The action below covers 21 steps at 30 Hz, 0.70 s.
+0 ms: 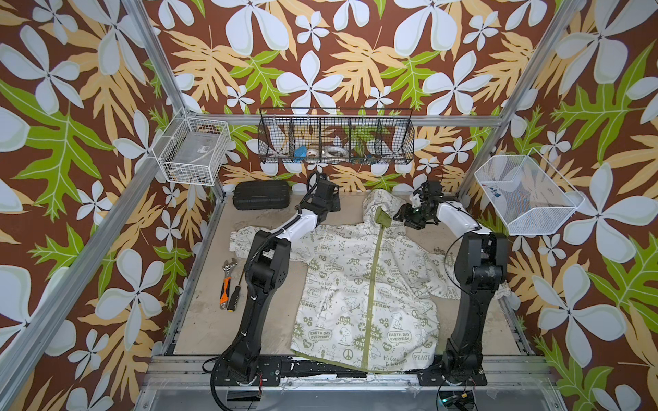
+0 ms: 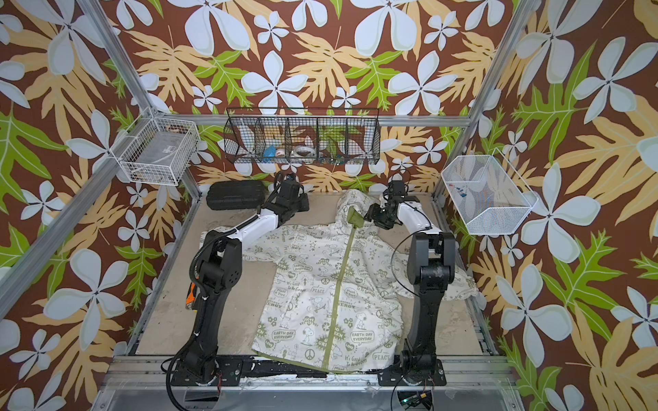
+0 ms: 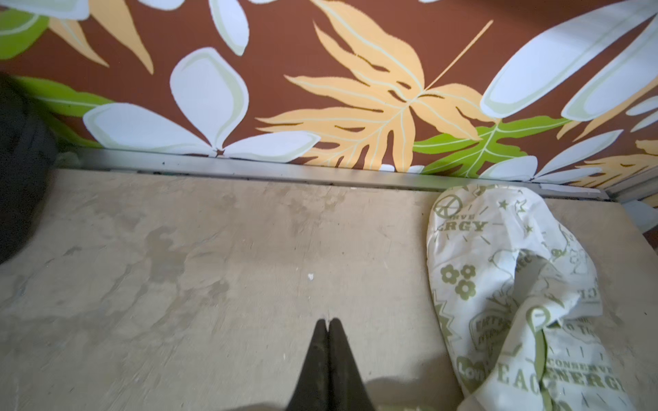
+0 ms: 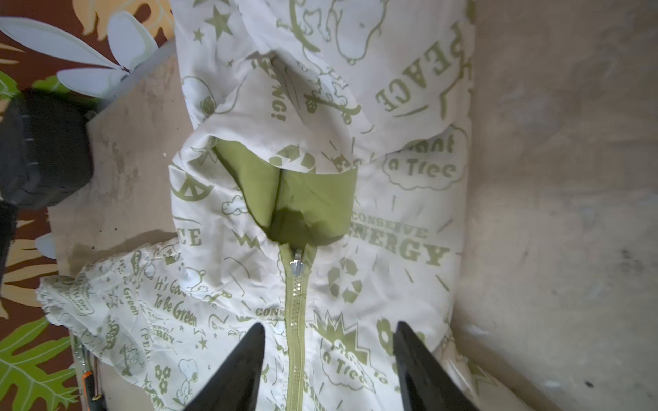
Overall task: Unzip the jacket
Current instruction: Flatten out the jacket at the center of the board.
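The jacket (image 1: 356,284) (image 2: 320,284) lies flat on the table, front up, its green zipper (image 1: 374,284) closed from the hem to the collar. The hood (image 3: 498,267) points to the back wall. My right gripper (image 4: 331,325) (image 1: 398,215) hovers open above the collar, its fingers on either side of the zipper line. The silver zipper pull (image 4: 296,265) sits just under the green collar opening, ahead of the fingertips and untouched. My left gripper (image 3: 328,321) (image 1: 334,204) is shut on nothing, over bare table left of the hood.
A black case (image 1: 261,195) lies at the back left. A wrench (image 1: 228,281) and a screwdriver (image 1: 234,293) lie left of the left arm. Wire baskets (image 1: 336,138) (image 1: 194,151) (image 1: 527,194) hang on the walls. The jacket's hem overhangs the table's front edge (image 1: 249,352).
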{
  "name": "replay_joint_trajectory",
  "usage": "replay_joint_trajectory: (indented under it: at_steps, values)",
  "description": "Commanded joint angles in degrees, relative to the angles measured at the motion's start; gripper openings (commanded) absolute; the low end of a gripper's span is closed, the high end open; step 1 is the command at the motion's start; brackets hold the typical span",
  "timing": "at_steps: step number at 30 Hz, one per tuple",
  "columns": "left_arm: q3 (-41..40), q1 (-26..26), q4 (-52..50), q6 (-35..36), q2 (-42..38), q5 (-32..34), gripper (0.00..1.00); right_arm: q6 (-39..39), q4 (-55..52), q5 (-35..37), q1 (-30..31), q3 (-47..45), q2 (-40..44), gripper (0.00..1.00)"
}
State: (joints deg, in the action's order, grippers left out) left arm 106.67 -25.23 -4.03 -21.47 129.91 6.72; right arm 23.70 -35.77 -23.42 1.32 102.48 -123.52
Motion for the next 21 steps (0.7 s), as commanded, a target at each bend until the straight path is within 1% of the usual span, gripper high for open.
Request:
replay_joint_trajectory:
  at_steps: [1, 2, 5, 6, 8, 11, 12, 15, 17, 19, 20, 21]
  values:
    - [-5.16, -0.68, 10.13, 2.86, -3.32, -9.85, 0.35, -1.23, -1.33, 5.19, 0.85, 1.56, -1.73, 0.56]
    - [-4.36, -1.15, 9.6, 4.86, -2.96, -12.08, 0.43, -1.11, -2.04, 6.83, 1.01, 2.52, -2.63, 0.54]
    - [1.99, -3.04, 4.69, 10.46, 0.53, -18.02, 0.57, -1.38, -4.0, 9.82, 1.46, 5.39, -5.69, 0.52]
    - [4.44, -3.71, 2.61, 12.12, 2.01, -18.99, 0.6, -1.38, -4.32, 10.39, 1.56, 6.26, -6.48, 0.53]
    - [11.88, -5.38, -3.18, 14.34, 6.35, -18.75, 0.65, -1.59, -6.07, 12.55, 1.97, 9.66, -9.22, 0.53]
    - [22.03, -6.61, -10.1, 13.66, 13.11, -17.04, 0.67, -2.51, -9.09, 14.29, 2.62, 16.03, -13.82, 0.54]
    - [23.96, -6.67, -11.24, 12.95, 14.68, -16.79, 0.68, -2.83, -9.59, 14.65, 2.93, 17.77, -14.9, 0.54]
    - [26.13, -7.09, -10.63, 10.64, 17.12, -15.72, 0.7, -3.62, -11.5, 16.83, 3.85, 23.29, -18.75, 0.55]
    - [27.89, -7.74, -10.69, 10.73, 18.74, -14.29, 0.7, -3.62, -12.77, 17.63, 4.04, 25.93, -20.73, 0.52]
    - [29.81, -8.48, -10.58, 10.68, 20.63, -13.58, 0.69, -3.49, -13.1, 18.32, 4.13, 26.47, -21.51, 0.43]
    - [30.08, -8.68, -10.36, 10.27, 21.26, -13.21, 0.68, -3.49, -12.93, 18.64, 4.16, 26.22, -21.57, 0.38]
    - [30.09, -8.83, -10.17, 9.31, 21.66, -11.82, 0.64, -3.57, -12.87, 19.01, 4.17, 25.9, -21.37, 0.3]
